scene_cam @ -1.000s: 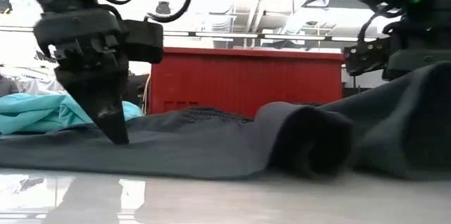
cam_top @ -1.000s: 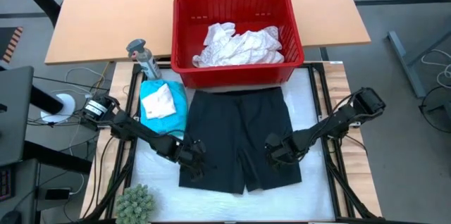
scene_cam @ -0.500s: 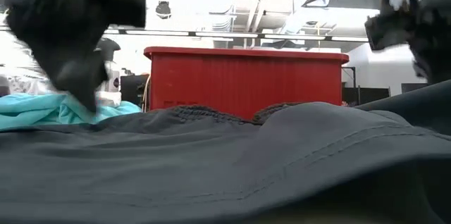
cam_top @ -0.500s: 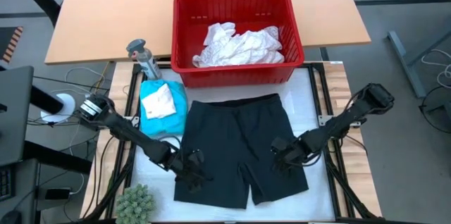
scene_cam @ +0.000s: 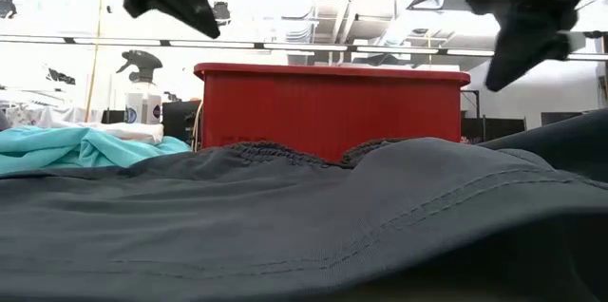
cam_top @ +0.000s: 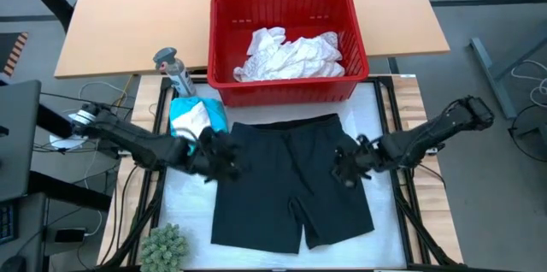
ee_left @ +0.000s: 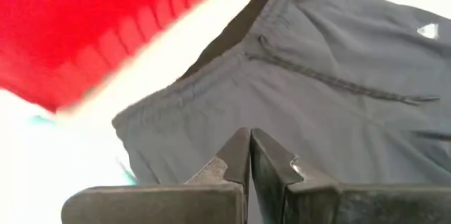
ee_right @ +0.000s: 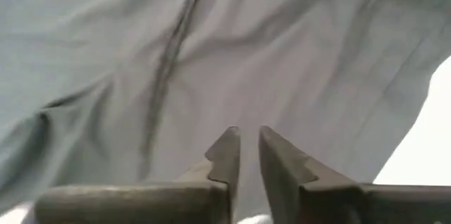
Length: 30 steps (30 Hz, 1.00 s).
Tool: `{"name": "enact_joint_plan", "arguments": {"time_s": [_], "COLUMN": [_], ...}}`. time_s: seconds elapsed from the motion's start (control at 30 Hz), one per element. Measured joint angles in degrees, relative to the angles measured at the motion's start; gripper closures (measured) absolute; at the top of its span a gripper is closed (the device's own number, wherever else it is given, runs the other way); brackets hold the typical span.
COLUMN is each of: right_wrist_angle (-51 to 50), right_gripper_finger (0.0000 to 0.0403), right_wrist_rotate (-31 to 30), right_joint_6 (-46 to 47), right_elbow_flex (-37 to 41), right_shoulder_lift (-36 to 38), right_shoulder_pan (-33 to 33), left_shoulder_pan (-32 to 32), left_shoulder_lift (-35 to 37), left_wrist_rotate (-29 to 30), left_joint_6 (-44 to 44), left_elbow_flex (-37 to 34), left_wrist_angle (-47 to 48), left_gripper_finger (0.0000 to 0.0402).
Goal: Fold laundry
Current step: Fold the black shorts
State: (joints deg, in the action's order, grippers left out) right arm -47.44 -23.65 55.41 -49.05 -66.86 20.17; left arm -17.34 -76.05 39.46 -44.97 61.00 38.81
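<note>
Fingers of the left gripper are pressed together on nothing, above the shorts' waist corner at about 9 o'clock on the mat; the right gripper has its fingers slightly parted, also empty, over the opposite side at about 3 o'clock. Black shorts lie spread flat at the mat's centre, waistband toward 12 o'clock and the two legs toward 6 o'clock. Fabric looks thin, matte and limp, with a gathered waistband, a drawcord and stitched seams; it should weigh little, drape and wrinkle freely, and slide easily on the smooth white mat. Best holds are probably the thicker waistband corners and leg hems, pinched at the edge so only the intended layers lift. Teal garment with a cream piece on it lies bunched at 10 o'clock. White garments are heaped, crumpled, inside the ribbed red basket at 12 o'clock.
</note>
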Motion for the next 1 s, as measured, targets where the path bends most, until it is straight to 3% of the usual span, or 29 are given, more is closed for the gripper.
{"name": "enact_joint_plan", "arguments": {"time_s": [0.2,0.4,0.53,0.63,0.83,1.0], "right_wrist_angle": [8.2,10.6,12.6,13.9,12.7,12.9], "right_gripper_finger": [0.0221,0.0162,0.0162,0.0167,0.0170,0.0170], "right_wrist_rotate": [9.4,13.3,16.1,19.1,24.0,26.9], "right_joint_6": [-40.0,-61.6,-71.4,-75.6,-82.4,-84.2], "right_elbow_flex": [0.0,0.0,0.0,0.0,-1.3,-5.5], "right_shoulder_lift": [-0.8,-4.1,-5.6,-6.9,-9.7,-12.1], "right_shoulder_pan": [-12.1,-24.0,-30.6,-35.2,-41.4,-43.2], "left_shoulder_pan": [9.5,16.2,20.3,24.2,31.7,34.1], "left_shoulder_lift": [-1.0,-6.2,-8.5,-8.6,-9.8,-13.2], "left_wrist_rotate": [-16.1,-21.9,-24.4,-29.9,-40.7,-47.6], "left_joint_6": [24.4,45.1,53.3,55.3,58.2,59.6], "left_elbow_flex": [0.0,0.0,0.0,0.0,0.0,0.0], "left_wrist_angle": [-8.4,-12.5,-15.9,-16.5,-16.5,-16.5], "left_gripper_finger": [0.0383,0.0305,0.0253,0.0232,0.0228,0.0228]}}
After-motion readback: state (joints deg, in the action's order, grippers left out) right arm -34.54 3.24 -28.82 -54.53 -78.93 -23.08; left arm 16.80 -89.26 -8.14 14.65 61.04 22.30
